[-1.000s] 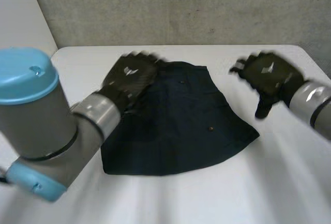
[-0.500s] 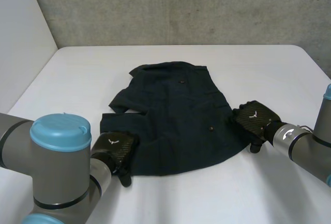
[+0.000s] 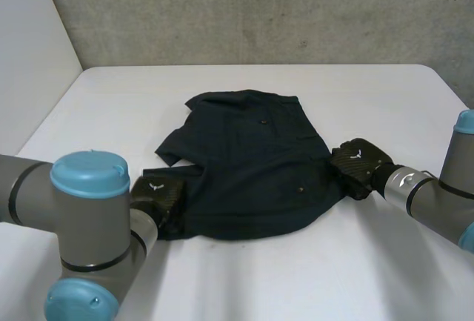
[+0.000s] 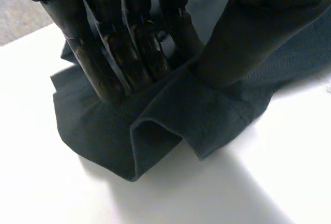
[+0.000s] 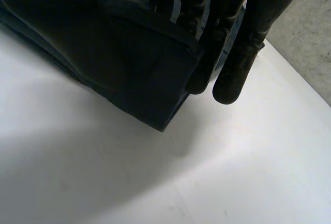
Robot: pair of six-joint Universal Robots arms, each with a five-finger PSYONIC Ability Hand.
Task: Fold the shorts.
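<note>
The shorts (image 3: pixel 252 165) lie on the middle of the table (image 3: pixel 385 262). The left hand (image 3: pixel 159 195) is on their near-left corner. The right hand (image 3: pixel 359 161) is on their right corner. A wall (image 3: pixel 259 10) stands behind the table's far edge.

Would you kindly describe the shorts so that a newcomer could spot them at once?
Look at the middle of the white table: there lie the shorts. The left hand and right hand sit at their two near corners, and they are the only dark cloth there.
</note>
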